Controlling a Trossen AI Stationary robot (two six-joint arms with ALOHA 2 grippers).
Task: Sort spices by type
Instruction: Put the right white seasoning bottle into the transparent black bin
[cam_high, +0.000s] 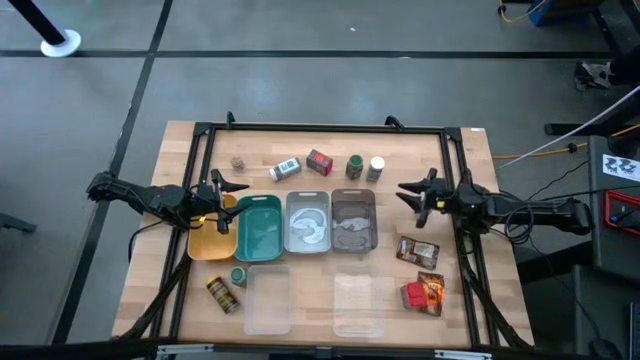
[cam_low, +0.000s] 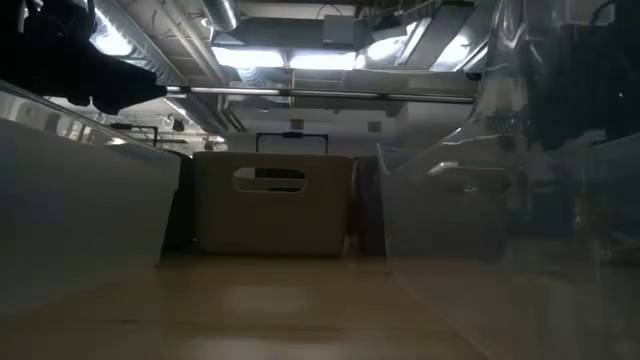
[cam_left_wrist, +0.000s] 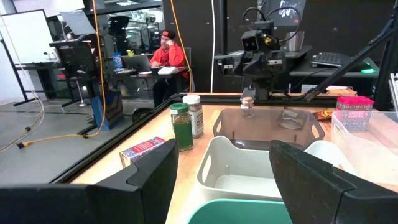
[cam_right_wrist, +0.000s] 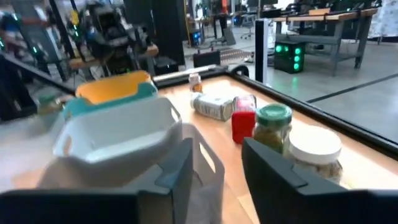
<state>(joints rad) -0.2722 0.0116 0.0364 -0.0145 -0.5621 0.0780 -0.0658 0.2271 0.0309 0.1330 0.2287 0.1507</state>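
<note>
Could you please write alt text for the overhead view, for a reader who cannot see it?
Four trays sit in a row mid-table: yellow plastic tray, teal plastic tray, white plastic tray, grey plastic tray. The left hand and right hand hover at either end, both open and empty. Small spice jars and a red box stand behind.

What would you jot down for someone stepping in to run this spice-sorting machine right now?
Left gripper: open, empty, over the yellow tray.
Right gripper: open, empty, right of the brown tray.
Spices: small jar, lying jar, red box, green-capped jar and white-capped jar behind the trays; two jars front left; pouches and a red box front right.
Done: no spices visible in any tray.
Left: all of it.
</note>
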